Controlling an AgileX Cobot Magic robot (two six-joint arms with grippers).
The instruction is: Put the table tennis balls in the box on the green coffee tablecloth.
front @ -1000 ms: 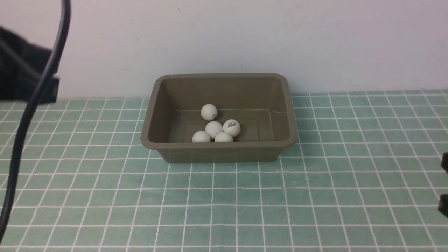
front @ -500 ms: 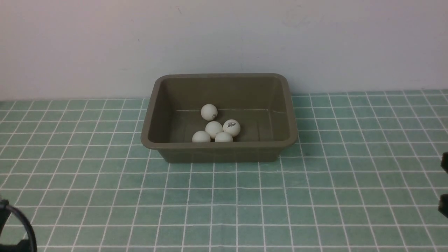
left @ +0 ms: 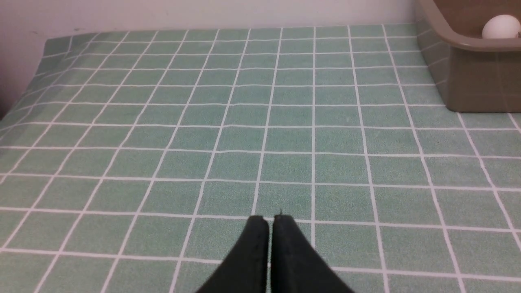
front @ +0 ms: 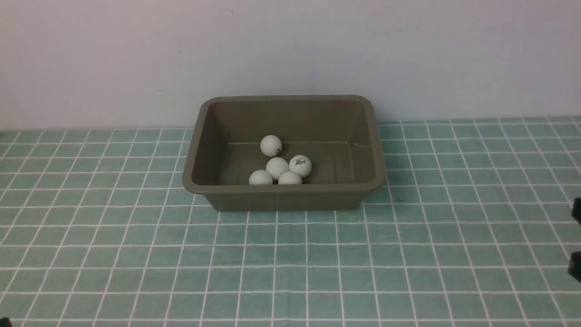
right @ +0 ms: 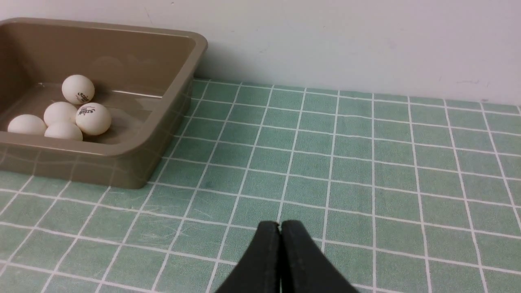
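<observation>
The olive-brown box [front: 283, 193] stands on the green coffee tablecloth [front: 290, 263] near the back wall. Several white table tennis balls [front: 278, 167] lie inside it, bunched toward its near wall; the right wrist view shows the balls [right: 93, 119] too. My left gripper [left: 271, 219] is shut and empty, low over the cloth well left of the box [left: 476, 77]; one ball [left: 501, 27] peeks over the rim. My right gripper [right: 280, 225] is shut and empty over the cloth to the right of the box [right: 122, 156]. In the front view only a dark bit of the right arm [front: 575, 263] shows.
A pale wall [front: 290, 50] rises right behind the box. The cloth's left edge [left: 40, 61] shows in the left wrist view.
The left arm and its cable, high at the left a second ago, dropped to the bottom left corner and then left the front view. Box, balls and right arm stayed put.
</observation>
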